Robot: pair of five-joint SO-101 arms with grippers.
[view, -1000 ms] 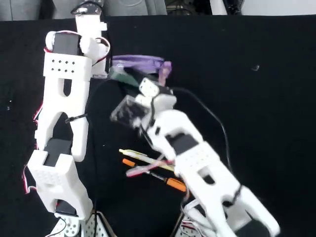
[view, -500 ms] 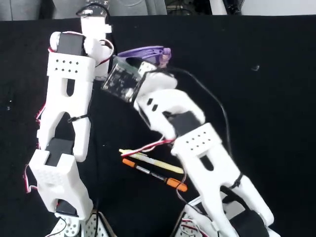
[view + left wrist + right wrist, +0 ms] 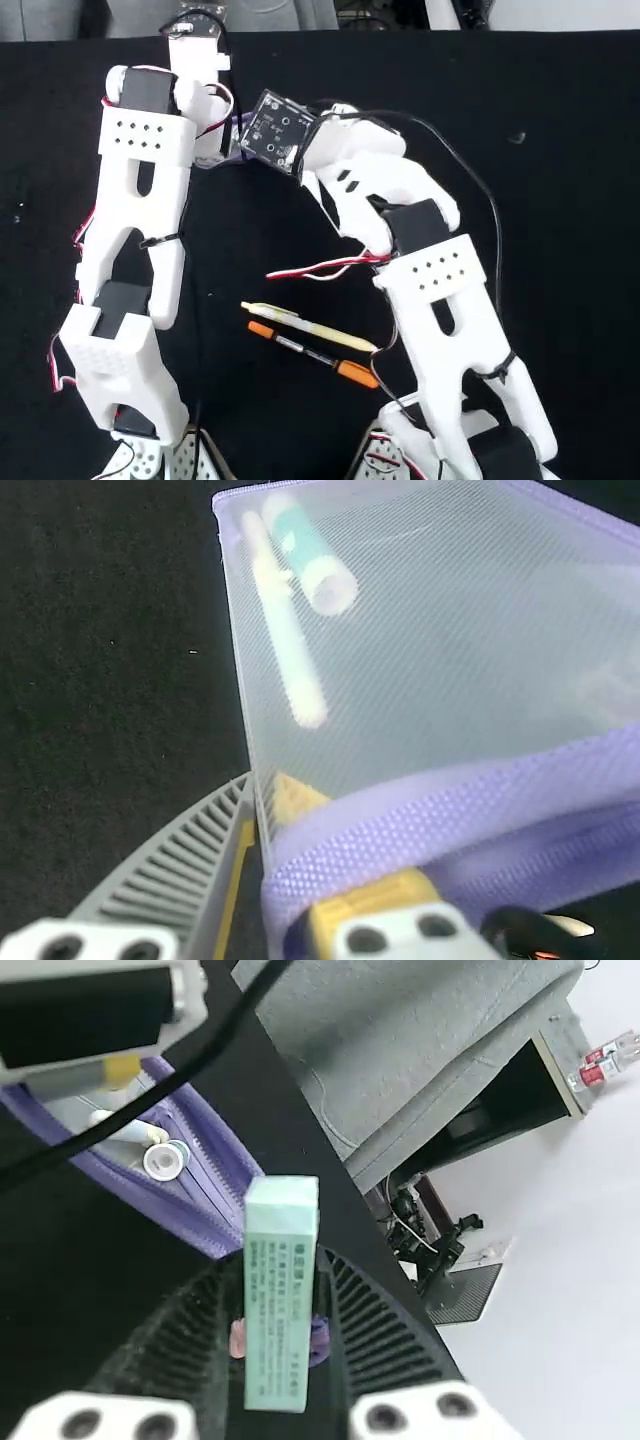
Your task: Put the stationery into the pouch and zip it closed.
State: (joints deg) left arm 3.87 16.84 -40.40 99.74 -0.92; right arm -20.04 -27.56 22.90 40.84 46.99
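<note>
Since the earlier frames the right arm [image 3: 440, 290] has swung away from the loose pens and toward the far side of the table [image 3: 560, 200], so that its wrist now stands over the pouch [image 3: 430, 670] beside the wrist of the left arm [image 3: 135, 200]; the two pens on the table have kept their places. Right gripper [image 3: 275, 1260]: clenched on a pale green eraser [image 3: 281, 1290], which stands on end between the two ribbed jaws and is held above the pouch's mouth. Left gripper [image 3: 265, 785]: clamped on the purple zip border of the pouch, one grey ribbed jaw outside the mesh and one yellow-padded jaw against the border. Pouch: translucent mesh with purple edging, lying at the far side of the table; in the right wrist view its zip stands open. Contents, seen through the mesh: a white pen [image 3: 287, 660] and a teal tube [image 3: 308, 545], side by side near one corner. Outside the pouch: a yellow pen [image 3: 310, 325] and an orange pen [image 3: 310, 355], lying close together and roughly parallel on the near part of the table, well apart from the pouch and between the two arm bases.
</note>
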